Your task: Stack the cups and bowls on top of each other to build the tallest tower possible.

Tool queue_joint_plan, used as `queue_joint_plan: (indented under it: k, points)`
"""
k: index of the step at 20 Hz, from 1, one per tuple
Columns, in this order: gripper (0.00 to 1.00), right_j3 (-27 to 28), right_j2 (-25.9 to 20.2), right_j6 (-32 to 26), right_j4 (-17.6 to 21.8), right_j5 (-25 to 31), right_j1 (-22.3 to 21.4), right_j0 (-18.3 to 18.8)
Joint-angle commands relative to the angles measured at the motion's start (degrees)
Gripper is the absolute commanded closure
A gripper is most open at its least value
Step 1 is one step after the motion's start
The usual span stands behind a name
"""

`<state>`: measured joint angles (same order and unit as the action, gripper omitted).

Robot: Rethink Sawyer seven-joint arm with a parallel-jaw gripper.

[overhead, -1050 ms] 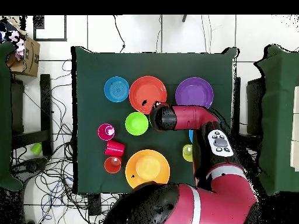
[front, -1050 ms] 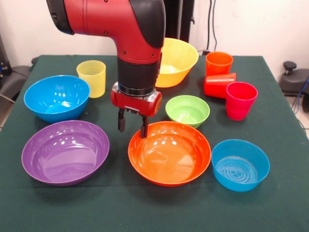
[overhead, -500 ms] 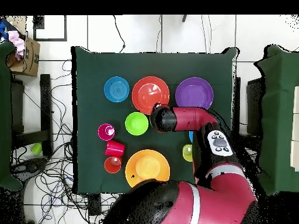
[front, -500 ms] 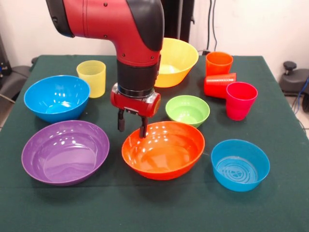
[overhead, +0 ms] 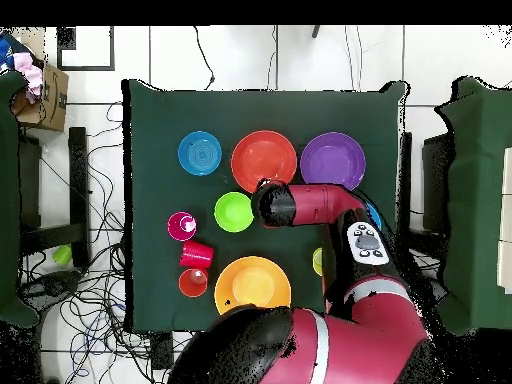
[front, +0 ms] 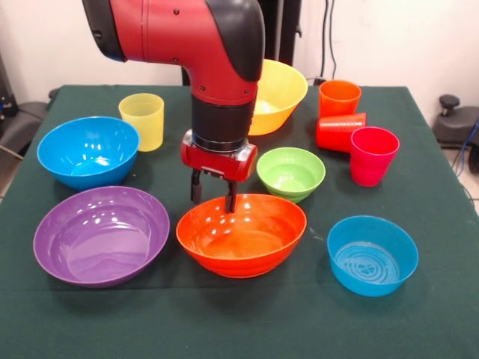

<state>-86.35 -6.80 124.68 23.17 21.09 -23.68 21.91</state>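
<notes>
My gripper (front: 213, 196) is open at the far rim of the wide orange-red bowl (front: 243, 235), one finger inside and one outside. The bowl rests on the cloth. In the overhead view the arm hides the gripper, and the orange-red bowl (overhead: 264, 158) lies next to the purple bowl (overhead: 333, 160). The purple bowl (front: 101, 233) sits left of it, the light green bowl (front: 291, 170) just behind it on the right. A blue bowl (front: 88, 149) stands far left, another blue bowl (front: 372, 254) at the front right.
The big yellow-orange bowl (front: 277, 90) stands behind the arm, with the yellow cup (front: 142, 120) at the back left. At the back right are the orange cup (front: 339, 97), the red cup (front: 340, 131) on its side, and the upright pink cup (front: 373, 155).
The orange-red bowl has shifted toward the purple bowl. The other bowls and cups have stayed put.
</notes>
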Motion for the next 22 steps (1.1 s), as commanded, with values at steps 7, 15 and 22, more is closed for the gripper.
queue_joint_plan:
  k: [7,15,22]
  points:
    - [1.00,-0.41,-0.77,5.15,-0.02,-4.96,2.50,-1.85]
    - [1.00,-0.79,-0.71,4.10,-0.16,-4.07,2.42,-1.90]
    - [1.00,-0.38,-0.83,3.33,-0.66,-3.33,2.36,-1.63]
